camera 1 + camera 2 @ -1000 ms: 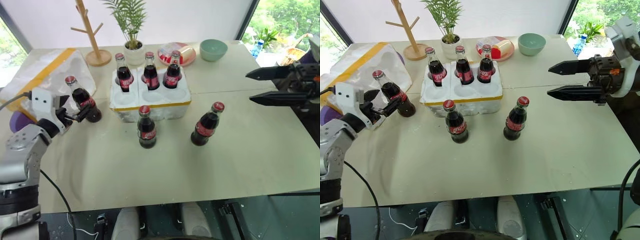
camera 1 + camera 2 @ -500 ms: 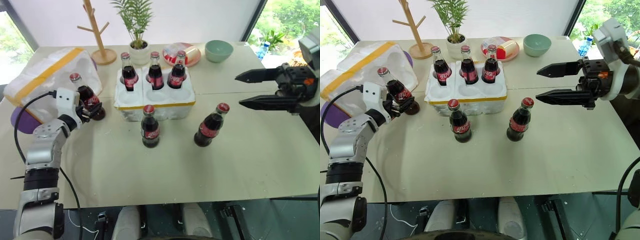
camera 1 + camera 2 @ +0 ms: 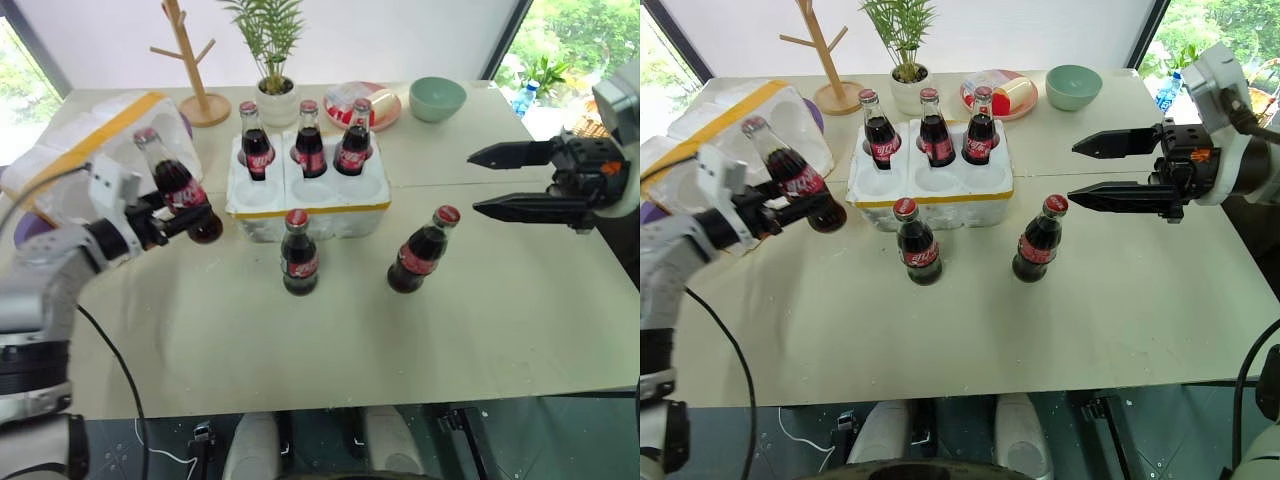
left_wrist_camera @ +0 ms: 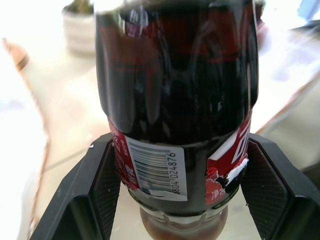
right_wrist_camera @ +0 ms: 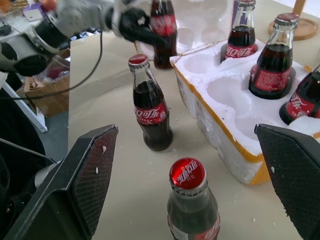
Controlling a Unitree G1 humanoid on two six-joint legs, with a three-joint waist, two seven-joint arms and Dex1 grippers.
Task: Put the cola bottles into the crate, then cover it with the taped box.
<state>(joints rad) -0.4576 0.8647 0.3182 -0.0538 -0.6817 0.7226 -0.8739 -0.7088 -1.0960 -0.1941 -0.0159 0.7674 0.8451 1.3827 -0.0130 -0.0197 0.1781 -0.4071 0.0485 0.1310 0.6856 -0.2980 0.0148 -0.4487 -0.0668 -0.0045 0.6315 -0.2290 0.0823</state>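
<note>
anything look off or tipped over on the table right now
One cola bottle leans sharply, clamped in the left gripper and off the table beside the crate. White crumbs dot the table near the crate. The other bottles stand upright.

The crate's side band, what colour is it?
Yellow, running along the crate front edge; the left eye view shows it best.

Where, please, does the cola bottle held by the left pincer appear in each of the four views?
Left eye view: the held bottle sits tilted at the picture's left, beside the foam tray.
Right eye view: at the left, just left of the tray.
Left wrist view: up close, between the pincer's fingers.
Right wrist view: near the upper middle, beyond the tray's corner.
Shared landmark: the foam tray; the left wrist view shows it blurred.
</note>
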